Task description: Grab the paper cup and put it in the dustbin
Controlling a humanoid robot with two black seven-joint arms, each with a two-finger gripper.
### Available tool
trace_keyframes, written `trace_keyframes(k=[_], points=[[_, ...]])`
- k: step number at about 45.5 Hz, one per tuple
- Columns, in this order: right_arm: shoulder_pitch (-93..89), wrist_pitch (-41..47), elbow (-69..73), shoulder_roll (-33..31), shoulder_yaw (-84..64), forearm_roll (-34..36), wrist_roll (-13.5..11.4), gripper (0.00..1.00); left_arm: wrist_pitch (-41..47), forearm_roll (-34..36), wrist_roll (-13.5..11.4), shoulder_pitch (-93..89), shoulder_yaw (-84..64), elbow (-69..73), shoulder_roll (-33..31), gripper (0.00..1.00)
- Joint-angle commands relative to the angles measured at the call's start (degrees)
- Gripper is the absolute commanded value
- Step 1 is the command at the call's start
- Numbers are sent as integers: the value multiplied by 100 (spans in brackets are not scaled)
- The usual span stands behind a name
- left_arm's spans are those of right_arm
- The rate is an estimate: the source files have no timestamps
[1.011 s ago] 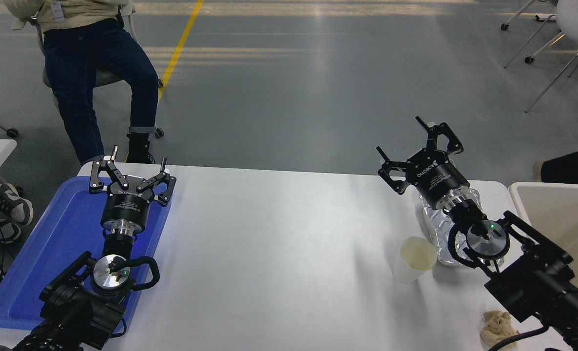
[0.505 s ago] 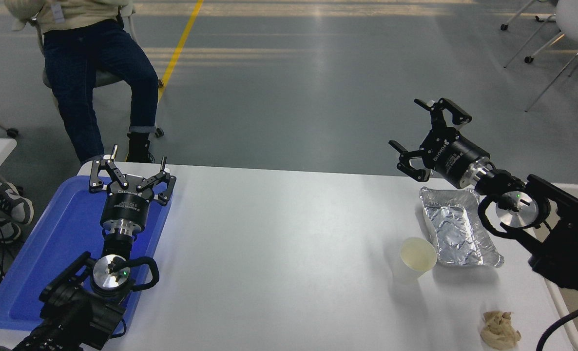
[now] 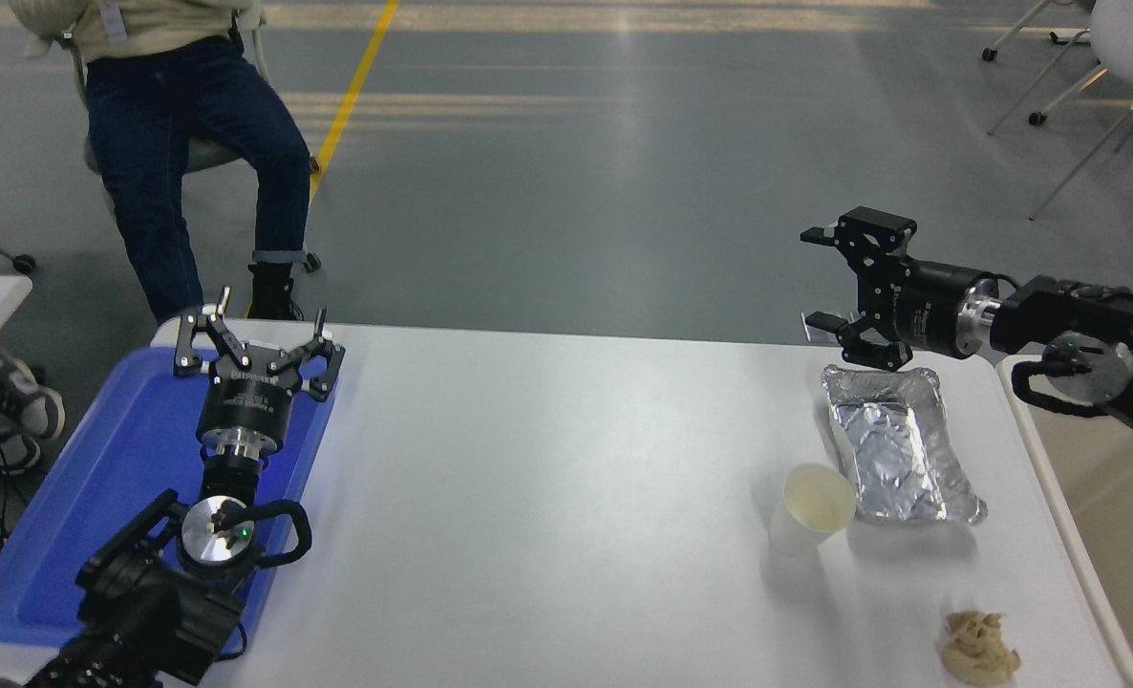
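Observation:
The paper cup [image 3: 811, 507] stands upright on the white table [image 3: 547, 497], right of centre, its cream inside showing. The dustbin [image 3: 1092, 535] sits at the table's right edge, beige with a thick rim. My right gripper [image 3: 820, 277] is raised above the table's far right corner, pointing left, open and holding nothing; it is well above and behind the cup. Its arm crosses over the dustbin's far end. My left gripper [image 3: 253, 325] is parked open over the blue tray [image 3: 98, 497] at the lower left.
A crinkled foil tray [image 3: 896, 444] lies just right of the cup, touching or nearly so. A crumpled brownish lump [image 3: 979, 648] lies near the front right. A seated person [image 3: 184, 124] is beyond the far left corner. Chairs [image 3: 1101, 76] stand at the top right.
The right arm has swung to the right, no longer hiding the foil tray, and its gripper has turned to point left. The cup, tray and left arm have not moved.

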Motion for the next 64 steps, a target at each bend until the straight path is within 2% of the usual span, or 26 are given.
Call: trace_keyframes(k=[1, 10, 25, 38, 49, 64], points=[[1477, 17, 579, -89, -2141, -552, 17, 100, 0, 0, 7, 1, 0, 1, 0, 100], [2312, 61, 1317, -89, -2870, -1607, 8, 100, 0, 0, 7, 1, 0, 1, 0, 100], [3727, 113, 2486, 148, -4443, -2327, 17, 100, 0, 0, 7, 1, 0, 1, 9, 100], [4571, 377, 3066, 842, -5437, -2591, 17, 100, 0, 0, 7, 1, 0, 1, 9, 100], [5204, 746, 3172, 1369, -5561, -2706, 61, 100, 0, 0, 7, 1, 0, 1, 9, 100], [5838, 1695, 3154, 1598, -5368, -2715, 52, 100, 0, 0, 7, 9, 0, 1, 9, 100]])
